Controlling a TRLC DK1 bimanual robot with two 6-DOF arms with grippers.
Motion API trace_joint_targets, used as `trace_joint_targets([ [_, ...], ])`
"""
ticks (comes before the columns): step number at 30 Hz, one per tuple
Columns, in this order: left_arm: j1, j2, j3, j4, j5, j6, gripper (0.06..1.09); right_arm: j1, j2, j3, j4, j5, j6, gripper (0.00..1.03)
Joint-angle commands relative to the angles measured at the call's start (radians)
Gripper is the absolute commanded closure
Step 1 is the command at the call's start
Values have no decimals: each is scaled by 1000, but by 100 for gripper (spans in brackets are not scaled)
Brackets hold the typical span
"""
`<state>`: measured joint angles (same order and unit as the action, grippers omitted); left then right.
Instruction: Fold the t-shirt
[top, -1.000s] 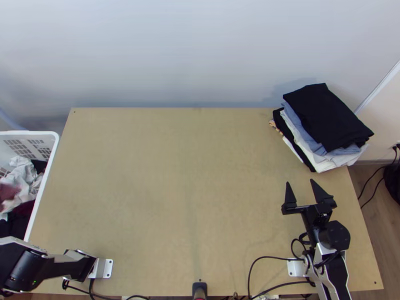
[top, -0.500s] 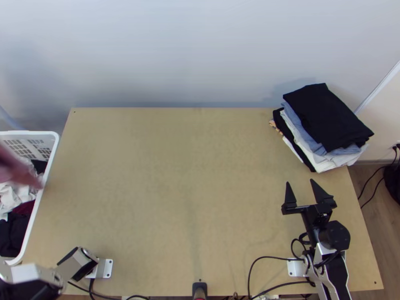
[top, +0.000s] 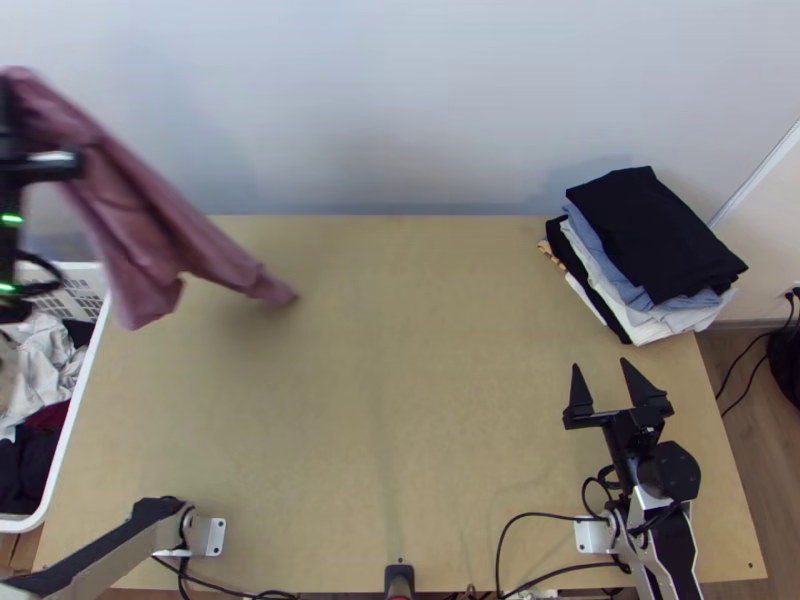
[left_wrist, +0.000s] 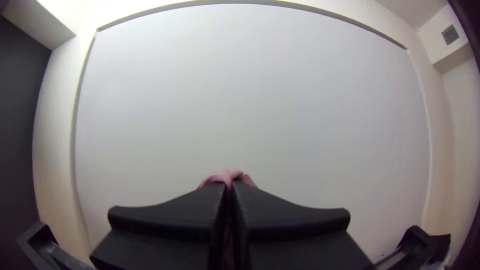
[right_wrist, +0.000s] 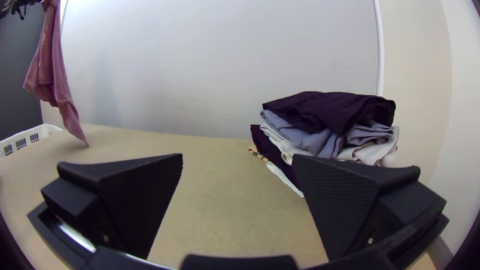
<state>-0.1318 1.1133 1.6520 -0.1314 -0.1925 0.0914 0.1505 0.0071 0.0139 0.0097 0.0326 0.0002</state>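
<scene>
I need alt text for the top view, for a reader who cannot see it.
A pink garment hangs from the raised left arm, partly over a wooden table. At the left is a white laundry basket; at the right, an open right gripper and stacked clothes.

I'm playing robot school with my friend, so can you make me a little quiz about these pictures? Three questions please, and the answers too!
1. True or false: the right pincer is holding the pink cloth.

2. In the top view, where is the white basket?
a) beyond the far edge of the table
b) at the table's left side
c) at the table's right side

3. Fill in the gap: the two fingers of the right pincer are ____, not closed together.

Key:
1. False, the left pincer has it.
2. b
3. apart
</scene>
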Motion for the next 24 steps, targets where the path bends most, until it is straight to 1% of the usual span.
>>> trace_joint_targets([
  [1, -181, -6, -60, 59, -94, 120, 105, 6, -9, -5, -22, 1, 3, 4],
  [2, -229, 2, -84, 79, -124, 133, 105, 6, -9, -5, -22, 1, 3, 4],
  [7, -439, 59, -218, 159, -209, 134, 105, 6, -9, -5, -22, 1, 3, 4],
  [10, -535, 105, -313, 216, -239, 128, 105, 6, -9, -5, -22, 1, 3, 4],
  [14, -652, 195, -405, 329, -265, 117, 105, 6, -9, -5, -22, 1, 3, 4],
  [19, -740, 364, -403, 423, -272, 91, 105, 6, -9, -5, -22, 1, 3, 4],
  [24, -787, 562, -281, 450, -271, 48, 105, 6, -9, -5, -22, 1, 3, 4],
])
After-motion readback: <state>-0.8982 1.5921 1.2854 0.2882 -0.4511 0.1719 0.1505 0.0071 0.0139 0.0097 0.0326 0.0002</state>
